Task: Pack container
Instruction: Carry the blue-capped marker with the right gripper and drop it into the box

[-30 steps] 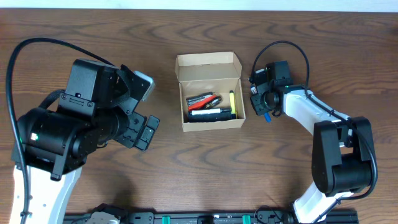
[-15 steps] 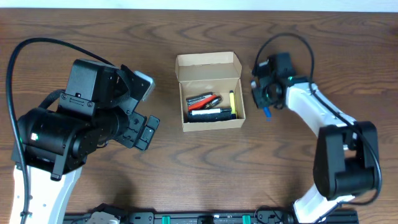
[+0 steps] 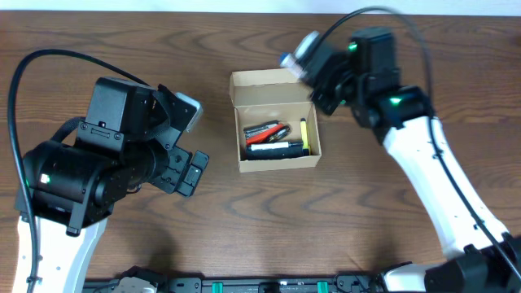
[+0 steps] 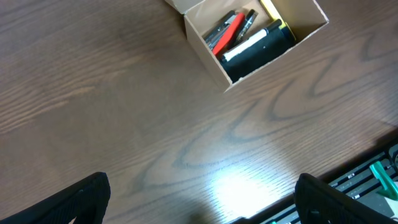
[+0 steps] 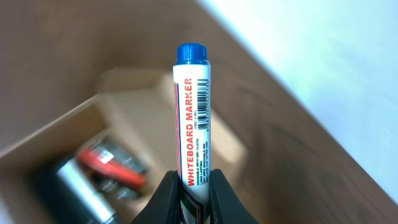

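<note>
Container [image 3: 273, 88], a tan cardboard box, sits mid-table [image 3: 244, 228] w/ flap lid folded back toward the far edge, so the top is open for loading. Already inside, lying flat: red marker [image 3: 262, 129], black marker [image 3: 273, 149], and yellow highlighter [image 3: 304, 134] along the right wall. Right gripper [image 5: 191, 193] is clenched on a blue-capped whiteboard marker [image 5: 191, 118], pinched near its lower end, cap pointing out. Overhead view shows it raised over the box's far-right corner by the lid, prob. lining up to drop it in. Left gripper [image 4: 202, 205] is spread wide, holding nothing, well left of the box, likely to leave room.
</note>
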Available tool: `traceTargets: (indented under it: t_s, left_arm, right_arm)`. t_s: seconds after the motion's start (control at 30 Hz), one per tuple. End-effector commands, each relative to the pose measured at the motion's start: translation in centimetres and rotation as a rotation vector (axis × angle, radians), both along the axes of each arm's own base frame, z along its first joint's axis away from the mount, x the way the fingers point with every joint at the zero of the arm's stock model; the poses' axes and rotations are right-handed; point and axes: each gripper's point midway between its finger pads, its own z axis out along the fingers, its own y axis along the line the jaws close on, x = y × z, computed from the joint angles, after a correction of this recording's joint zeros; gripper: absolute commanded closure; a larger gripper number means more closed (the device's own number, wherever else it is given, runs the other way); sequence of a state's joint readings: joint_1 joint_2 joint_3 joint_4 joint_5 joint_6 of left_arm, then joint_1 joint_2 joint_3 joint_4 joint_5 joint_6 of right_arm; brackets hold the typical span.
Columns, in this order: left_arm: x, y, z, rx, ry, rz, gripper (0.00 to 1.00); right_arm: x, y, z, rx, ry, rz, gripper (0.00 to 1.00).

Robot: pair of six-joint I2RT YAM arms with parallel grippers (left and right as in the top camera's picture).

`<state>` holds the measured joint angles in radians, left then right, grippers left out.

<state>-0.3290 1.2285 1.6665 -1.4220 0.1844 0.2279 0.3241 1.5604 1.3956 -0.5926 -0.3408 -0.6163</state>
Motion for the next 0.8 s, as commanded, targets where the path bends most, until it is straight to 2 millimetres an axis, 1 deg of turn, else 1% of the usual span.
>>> traceTargets:
  t_s: [0.0,0.1,0.2,0.3,0.4,0.47,0.53,0.57,0.6,0.63,0.7,0.73,0.77]
  left_arm:
    - [-0.1,0.0,-0.1,-0.009,0.010,0.008,0.05]
    - [-0.1,-0.1,-0.1,-0.009,0.011,0.008,0.05]
    - [-0.1,-0.1,-0.1,-0.009,0.011,0.008,0.05]
    - [-0.1,0.0,-0.1,-0.009,0.010,0.008,0.05]
    - [-0.1,-0.1,-0.1,-0.009,0.011,0.008,0.05]
    - [-0.1,-0.1,-0.1,-0.009,0.011,0.008,0.05]
    - [-0.1,0.0,-0.1,-0.009,0.010,0.008,0.05]
    - [-0.1,-0.1,-0.1,-0.009,0.011,0.008,0.05]
    - [-0.1,0.0,-0.1,-0.009,0.010,0.008,0.05]
    - [-0.1,-0.1,-0.1,-0.009,0.011,0.008,0.05]
    - [-0.1,0.0,-0.1,-0.009,0.010,0.008,0.05]
    - [-0.1,0.0,-0.1,-0.009,0.010,0.008,0.05]
    - [0.0,0.1,-0.1,0.004,0.003,0.007,0.05]
  right_arm:
    - [-2.6,3.6,-3.1,-0.116,-0.058,0.359,0.99]
    - [-3.9,4.7,-5.8,-0.182,-0.024,0.475,0.99]
    - [-4.9,5.3,-8.4,-0.227,0.031,0.539,0.99]
    - [-5.5,5.3,-11.0,-0.284,0.091,0.564,0.99]
    - [-5.5,4.9,-13.0,-0.350,0.131,0.561,0.98]
    - [-5.6,4.8,-13.9,-0.378,0.147,0.559,0.99]
    - [-5.6,4.8,-14.1,-0.382,0.151,0.562,0.99]
    - [-5.6,4.9,-14.1,-0.382,0.150,0.563,0.97]
    - [-5.6,4.9,-14.1,-0.381,0.149,0.562,0.90]
    - [-5.6,4.9,-14.1,-0.379,0.150,0.558,0.78]
    - [-5.6,4.9,-14.1,-0.377,0.155,0.552,0.64]
    - [-5.6,4.9,-14.0,-0.368,0.167,0.532,0.53]
    - [-5.6,5.0,-13.9,-0.359,0.176,0.513,0.29]
